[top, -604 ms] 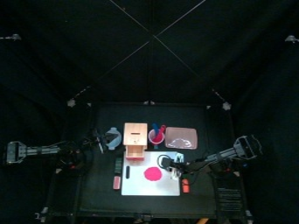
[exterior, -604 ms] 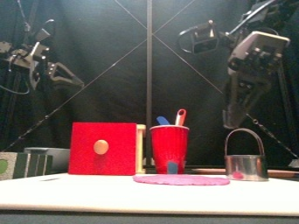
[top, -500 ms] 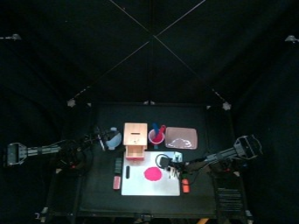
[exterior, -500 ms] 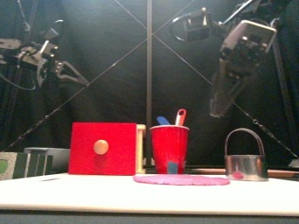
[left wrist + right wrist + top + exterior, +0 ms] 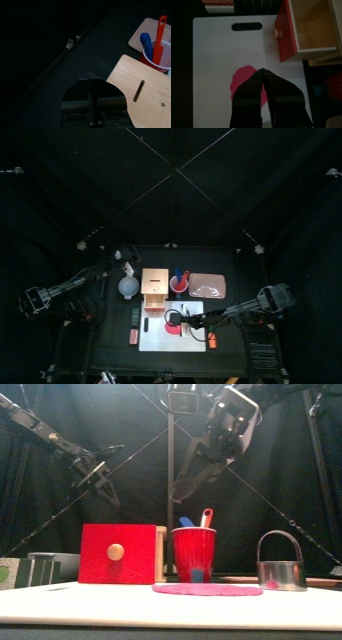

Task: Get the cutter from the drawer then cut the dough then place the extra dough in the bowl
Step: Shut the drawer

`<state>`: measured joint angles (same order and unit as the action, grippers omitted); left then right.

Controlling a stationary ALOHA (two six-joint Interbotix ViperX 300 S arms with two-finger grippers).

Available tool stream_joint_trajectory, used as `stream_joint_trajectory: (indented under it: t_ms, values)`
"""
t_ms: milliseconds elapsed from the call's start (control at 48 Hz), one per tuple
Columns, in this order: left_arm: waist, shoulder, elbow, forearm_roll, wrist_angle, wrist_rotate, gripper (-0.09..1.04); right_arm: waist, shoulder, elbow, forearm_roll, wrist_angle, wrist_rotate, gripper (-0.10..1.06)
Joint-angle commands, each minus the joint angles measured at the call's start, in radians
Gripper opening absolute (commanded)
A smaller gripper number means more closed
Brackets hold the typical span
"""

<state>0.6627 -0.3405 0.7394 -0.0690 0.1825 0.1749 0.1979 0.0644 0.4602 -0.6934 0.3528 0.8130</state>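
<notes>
- While the round metal cutter with its wire handle (image 5: 279, 570) stands unheld at the lower right of the front view, at the right side of the white cutting board (image 5: 214, 60), the right gripper (image 5: 262, 71) has swung from the upper right to the upper centre of that view.
- State of the right gripper: jaws pressed together, empty, hanging above the flat pink dough disc (image 5: 207, 589) at the board's middle.
- State of the left gripper (image 5: 90, 80): jaws pressed together, empty. Its arm has swept up the top view from the left side of the blue-grey two-handled bowl (image 5: 127, 287), left of centre, to behind it.
- Pale wooden box (image 5: 150, 95): its red-fronted drawer (image 5: 314, 25) is pulled out and empty.
- Red cup with toy knives (image 5: 194, 552): between box and cutter in the front view.
- Judgement: fetching looks done, and the dough appears whole, so cutting remains. The right gripper now hangs away from the cutter and would need to return for the handle.
</notes>
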Motion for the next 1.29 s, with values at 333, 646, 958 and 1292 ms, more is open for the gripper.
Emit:
stream_joint_trajectory:
  t_ms: [333,646,958,1292]
  values:
    - [-0.026,0.337,-0.302,0.064,0.193,0.064,0.3,-0.023,0.215,-0.213,0.025,-0.098,0.002,0.19]
    - [-0.057,0.48,-0.428,0.006,0.376,0.242,0.3,-0.052,0.293,-0.284,0.035,-0.074,0.0,0.19]
    - [-0.055,0.497,-0.425,-0.173,0.4,0.416,0.3,-0.109,0.325,-0.304,0.003,-0.057,-0.011,0.19]
    - [-0.055,0.5,-0.42,-0.189,0.4,0.439,0.3,-0.167,0.333,-0.318,-0.064,-0.029,-0.014,0.19]
